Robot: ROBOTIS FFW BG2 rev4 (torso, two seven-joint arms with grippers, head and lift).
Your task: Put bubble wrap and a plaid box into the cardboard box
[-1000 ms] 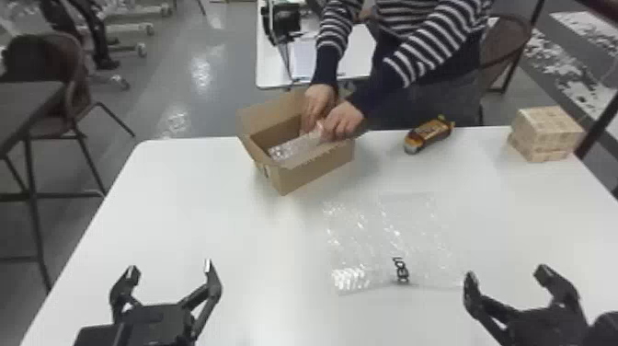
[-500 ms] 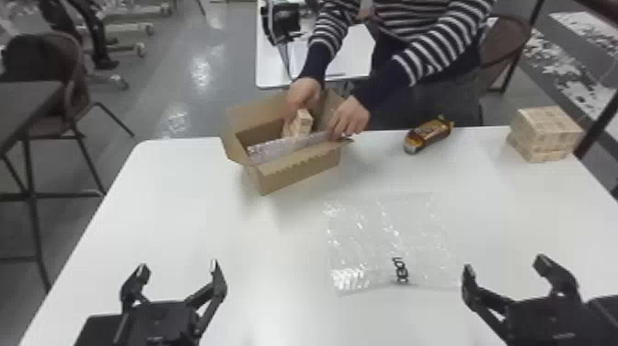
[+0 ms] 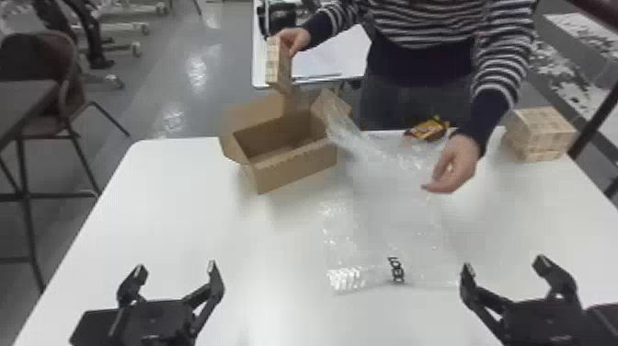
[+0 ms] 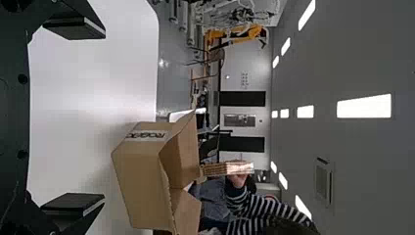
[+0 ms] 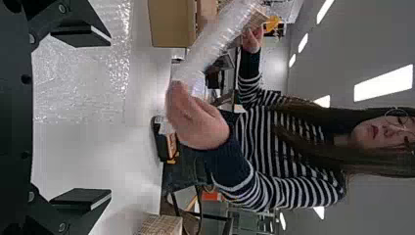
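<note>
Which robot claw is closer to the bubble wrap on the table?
Right. The right gripper is by the right edge of the bubble wrap; the left gripper sits farther off to its left.

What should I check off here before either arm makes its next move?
1. Cardboard box open on top: ok.
2. Box completely empty: cannot tell; its near wall hides part of the floor.
3. Left gripper and right gripper open and empty: ok.
4. Person's hands clear: not ok; one hand holds a plaid block above the box's far side, the other hand a raised strip of bubble wrap.
5. Plaid box resting on the table: ok, at the far right.
</note>
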